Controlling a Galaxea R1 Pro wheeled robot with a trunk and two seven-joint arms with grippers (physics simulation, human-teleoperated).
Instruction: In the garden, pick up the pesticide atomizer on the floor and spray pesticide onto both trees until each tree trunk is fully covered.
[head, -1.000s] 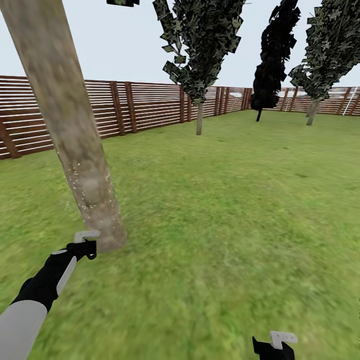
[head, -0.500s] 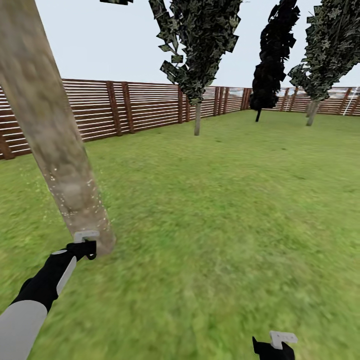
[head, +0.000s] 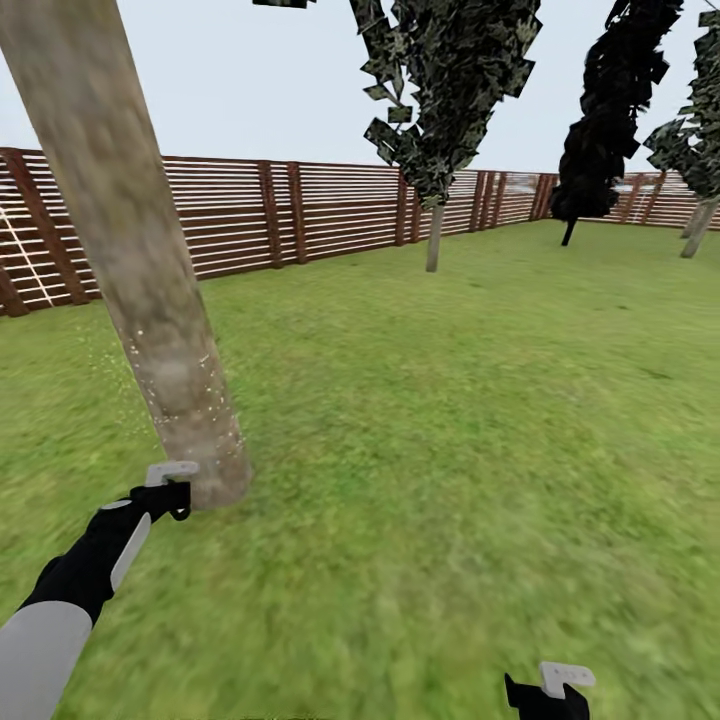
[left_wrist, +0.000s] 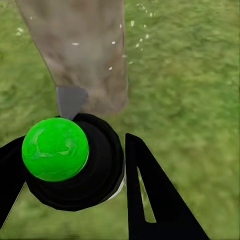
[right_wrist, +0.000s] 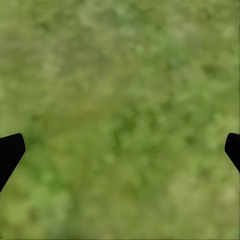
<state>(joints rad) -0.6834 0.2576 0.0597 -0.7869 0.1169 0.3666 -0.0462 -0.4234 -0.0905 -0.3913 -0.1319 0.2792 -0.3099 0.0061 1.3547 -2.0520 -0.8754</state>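
Observation:
A thick mottled grey-brown tree trunk (head: 150, 290) leans up from the grass (head: 450, 420) at the left, with white specks scattered over its lower part. My left gripper (head: 165, 492) hovers right at its base. It is shut on the pesticide atomizer (left_wrist: 75, 170), a dark bottle with a bright green spot (left_wrist: 55, 149); its grey nozzle (left_wrist: 70, 100) points at the trunk's foot (left_wrist: 85, 50). My right gripper (head: 548, 692) hangs low at the right over bare grass, open, with its dark fingertips (right_wrist: 10, 152) far apart.
A brown slatted fence (head: 300, 210) rings the lawn. Thin-stemmed dark cone trees stand far off: one at the middle (head: 440, 110), a black one (head: 610, 120) and another at the right edge (head: 700, 150). Open lawn stretches ahead and to the right.
The whole view has swung left, so trunk, fence and far trees sit further right in the picture. Both arms hold the same pose, the left still gripping the atomizer at the trunk's base.

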